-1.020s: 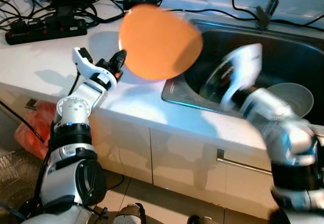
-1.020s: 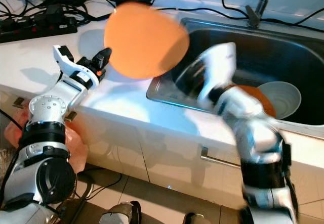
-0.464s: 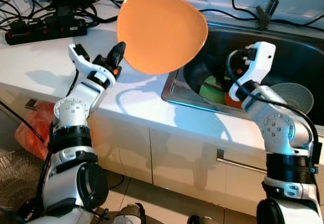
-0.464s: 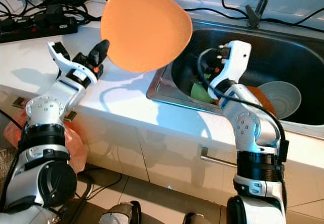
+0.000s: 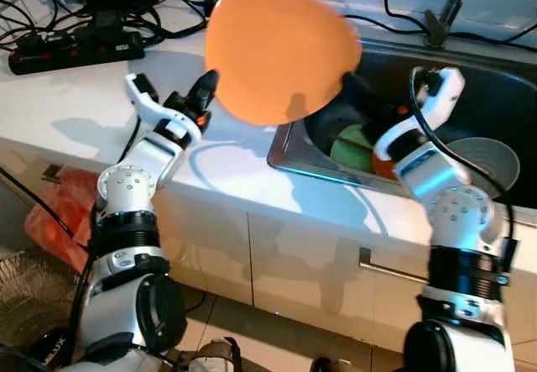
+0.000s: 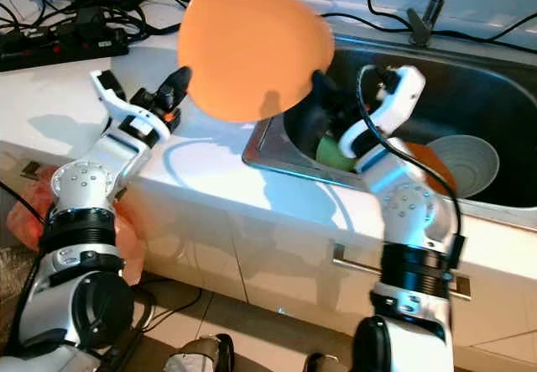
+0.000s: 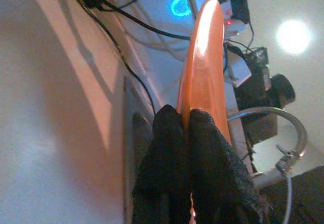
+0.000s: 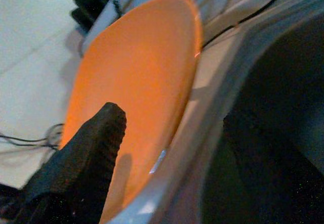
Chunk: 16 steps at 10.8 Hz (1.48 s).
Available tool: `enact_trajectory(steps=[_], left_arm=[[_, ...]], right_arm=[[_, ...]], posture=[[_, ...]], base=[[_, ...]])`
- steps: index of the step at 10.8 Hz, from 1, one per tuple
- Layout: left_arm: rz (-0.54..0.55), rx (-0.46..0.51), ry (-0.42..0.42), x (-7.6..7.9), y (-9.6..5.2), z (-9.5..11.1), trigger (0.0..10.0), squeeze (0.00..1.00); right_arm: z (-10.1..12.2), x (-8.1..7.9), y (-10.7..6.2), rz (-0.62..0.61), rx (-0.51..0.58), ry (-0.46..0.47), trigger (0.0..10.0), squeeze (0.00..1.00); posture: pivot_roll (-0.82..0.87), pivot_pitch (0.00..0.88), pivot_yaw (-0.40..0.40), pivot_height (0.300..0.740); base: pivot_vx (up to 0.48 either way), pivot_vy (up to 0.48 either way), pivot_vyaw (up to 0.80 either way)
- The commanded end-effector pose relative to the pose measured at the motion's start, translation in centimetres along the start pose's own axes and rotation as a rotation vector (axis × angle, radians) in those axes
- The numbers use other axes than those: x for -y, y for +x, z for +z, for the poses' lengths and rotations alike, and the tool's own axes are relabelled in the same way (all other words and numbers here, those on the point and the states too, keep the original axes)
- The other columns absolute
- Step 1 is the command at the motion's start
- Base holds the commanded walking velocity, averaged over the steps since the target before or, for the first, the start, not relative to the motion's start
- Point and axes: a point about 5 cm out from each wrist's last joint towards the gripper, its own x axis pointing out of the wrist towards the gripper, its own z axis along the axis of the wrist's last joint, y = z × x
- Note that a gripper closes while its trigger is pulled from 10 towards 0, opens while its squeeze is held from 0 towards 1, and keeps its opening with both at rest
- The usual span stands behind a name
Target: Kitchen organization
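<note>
Two arms raised: left gripper (image 7: 190, 120) pinches orange plate (image 5: 281, 51) edge above counter (image 5: 75, 95). Right gripper (image 6: 323, 82) spread wide beside plate, over sink (image 5: 495, 95) holding dishes

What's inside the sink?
In the sink there is a green thing, something orange and a pale bowl. The right arm and the big orange plate, held by the left pincer, hide the rest.

You are looking down at a white kitchen counter (image 5: 75, 112) running along pale cabinets (image 5: 319, 263) with a bar handle (image 5: 394, 273), a steel sink (image 5: 495, 95) sitting under a tap (image 5: 449, 7), black power strips (image 5: 75, 49) and cables trailing along the back, and tiled floor (image 5: 277, 338) showing below.
</note>
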Motion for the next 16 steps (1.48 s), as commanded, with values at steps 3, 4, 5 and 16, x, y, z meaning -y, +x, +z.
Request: enact_trajectory(steps=[3, 4, 5, 16], left_arm=[[-0.084, -0.011, -0.005, 1.7, 0.2, -0.5, 0.0, 0.0], [-0.088, -0.023, -0.017, 1.9, 0.1, -1.1, 0.0, 0.0], [-0.089, -0.03, -0.023, 1.9, 0.0, -1.5, 0.0, 0.0], [-0.112, -0.106, -0.083, 2.5, -0.5, -2.9, 0.0, 0.0]], right_arm=[[-0.1, -1.4, 1.0, 0.094, 0.013, 0.034, 10.0, 0.0], [-0.2, -1.5, 1.1, 0.11, 0.011, 0.036, 10.0, 0.0], [-0.2, -1.5, 1.2, 0.124, 0.021, 0.039, 5.8, 0.0], [2.0, -0.6, 2.3, 0.085, 0.108, 0.065, 0.0, 0.0]], posture=[[0.1, 0.099, 0.02, 0.74], [0.1, 0.1, 0.018, 0.74], [0.1, 0.102, 0.017, 0.74], [0.1, 0.107, 0.011, 0.74]], base=[[0.0, 0.0, 0.0], [0.0, 0.0, 0.0], [0.0, 0.0, 0.0], [0.0, 0.0, 0.0]])
